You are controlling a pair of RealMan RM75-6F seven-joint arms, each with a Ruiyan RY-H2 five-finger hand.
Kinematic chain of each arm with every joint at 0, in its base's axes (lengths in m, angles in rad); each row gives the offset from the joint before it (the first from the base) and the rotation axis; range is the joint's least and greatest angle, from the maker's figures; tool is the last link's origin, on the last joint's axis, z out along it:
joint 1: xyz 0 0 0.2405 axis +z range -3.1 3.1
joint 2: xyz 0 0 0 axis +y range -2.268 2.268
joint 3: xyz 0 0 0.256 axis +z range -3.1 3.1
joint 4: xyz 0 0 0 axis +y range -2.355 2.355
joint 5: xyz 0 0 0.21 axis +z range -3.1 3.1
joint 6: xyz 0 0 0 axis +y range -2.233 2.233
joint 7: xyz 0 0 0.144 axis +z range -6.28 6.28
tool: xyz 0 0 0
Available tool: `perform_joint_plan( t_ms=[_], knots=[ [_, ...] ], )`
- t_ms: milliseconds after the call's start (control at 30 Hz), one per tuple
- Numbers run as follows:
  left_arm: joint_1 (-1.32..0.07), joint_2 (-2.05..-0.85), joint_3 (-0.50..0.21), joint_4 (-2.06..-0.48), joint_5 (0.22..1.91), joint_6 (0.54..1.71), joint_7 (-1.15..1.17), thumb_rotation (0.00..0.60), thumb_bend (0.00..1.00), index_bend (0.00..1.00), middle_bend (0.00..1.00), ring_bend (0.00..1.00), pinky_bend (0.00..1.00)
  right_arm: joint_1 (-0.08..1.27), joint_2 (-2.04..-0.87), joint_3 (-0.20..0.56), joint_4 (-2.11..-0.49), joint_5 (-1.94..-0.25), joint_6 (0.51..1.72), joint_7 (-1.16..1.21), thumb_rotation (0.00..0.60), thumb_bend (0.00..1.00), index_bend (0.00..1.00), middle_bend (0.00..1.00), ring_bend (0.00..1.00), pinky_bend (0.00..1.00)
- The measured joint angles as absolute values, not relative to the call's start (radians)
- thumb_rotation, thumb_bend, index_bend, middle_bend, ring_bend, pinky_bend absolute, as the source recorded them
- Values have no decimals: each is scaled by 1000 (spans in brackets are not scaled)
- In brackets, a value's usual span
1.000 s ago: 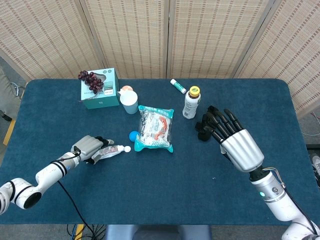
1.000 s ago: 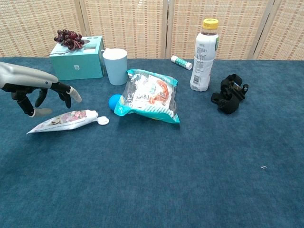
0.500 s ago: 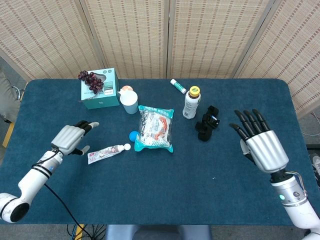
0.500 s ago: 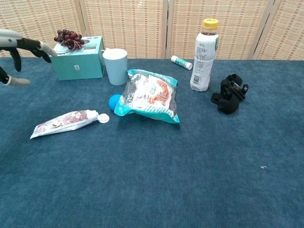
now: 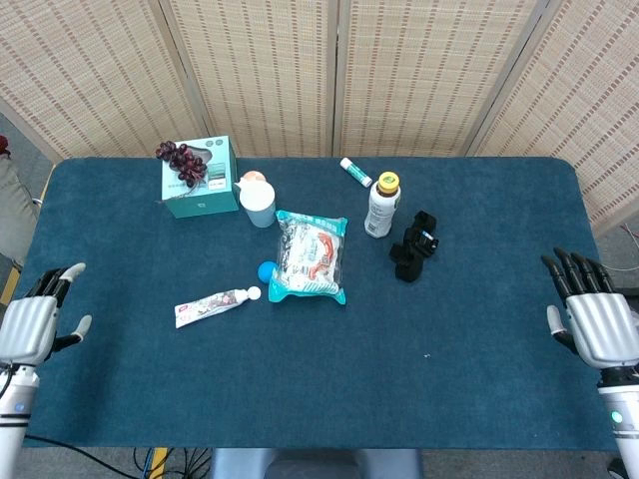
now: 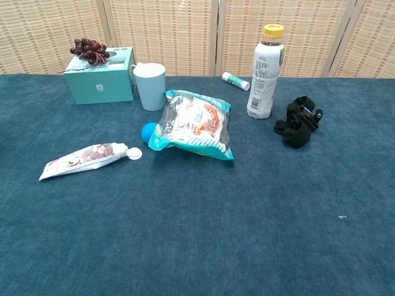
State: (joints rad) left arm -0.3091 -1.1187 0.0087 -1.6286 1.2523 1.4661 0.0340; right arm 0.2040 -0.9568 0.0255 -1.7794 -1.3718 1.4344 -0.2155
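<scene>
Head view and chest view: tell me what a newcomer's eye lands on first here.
The clear snack bag with teal edges lies in the middle of the blue table, a small blue ball tucked at its left end. Behind and to its right stands the yellow-capped bottle, with a black strap bundle beside it. The left hand and right hand hang open at the table's two side edges, holding nothing.

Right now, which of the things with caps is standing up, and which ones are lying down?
The bottle with the yellow cap stands upright. The flowery tube and the small white stick with a green middle both lie flat on the blue table.
</scene>
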Motion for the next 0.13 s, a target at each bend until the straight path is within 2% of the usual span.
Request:
perform_joint_plan(
  t_ms=[133],
  knots=[
    [-235,-1136,24,-1622,1278,1545,32,600,295,125,157,115,264,167,-987,15,-1755,-1375,1460,-194,600,467,64,38,0,106]
  ],
)
